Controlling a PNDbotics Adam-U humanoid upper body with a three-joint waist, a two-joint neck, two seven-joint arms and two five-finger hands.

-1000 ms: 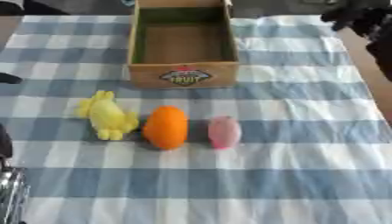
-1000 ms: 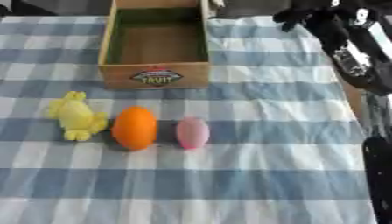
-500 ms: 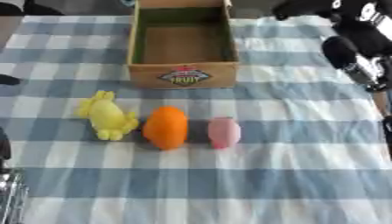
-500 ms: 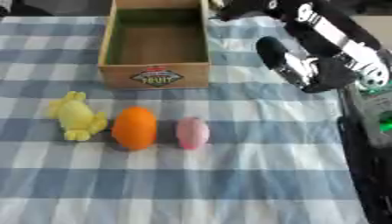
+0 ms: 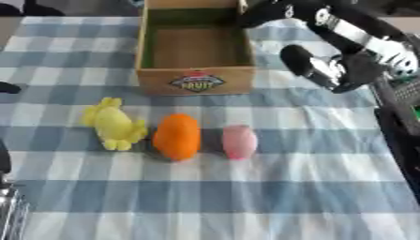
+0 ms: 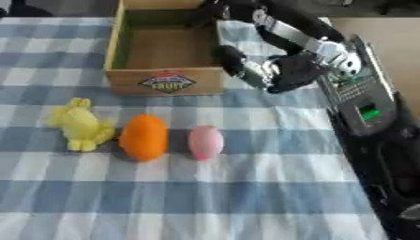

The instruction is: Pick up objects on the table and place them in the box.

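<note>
- While the right arm (image 5: 353, 42) reaches in from the upper right, nothing is held; this reads as the approach before a first pick.
- Box (image 5: 195, 82): cardboard, open top, far centre of the checked tablecloth (image 5: 311, 187), fruit label on its near wall. Inside looks bare.
- Three objects in a row, near side of the box, well apart from it: yellow toy (image 5: 112, 124) leftmost, orange fruit (image 5: 177, 136) in the middle, pink egg-shaped piece (image 5: 239, 141) on the right. Orange and pink lie just beside each other.
- Right hand (image 6: 238, 63): dark, hanging just right of the box's near corner, above the cloth. Blurred; cannot tell whether its fingers are spread or curled.
- Left hand: only partly seen, cut off at the left edge of the left eye view.
- Next move, as I judge it: bring the right hand down toward the pink piece, the nearest one, and spread its fingers before closing round it.
</note>
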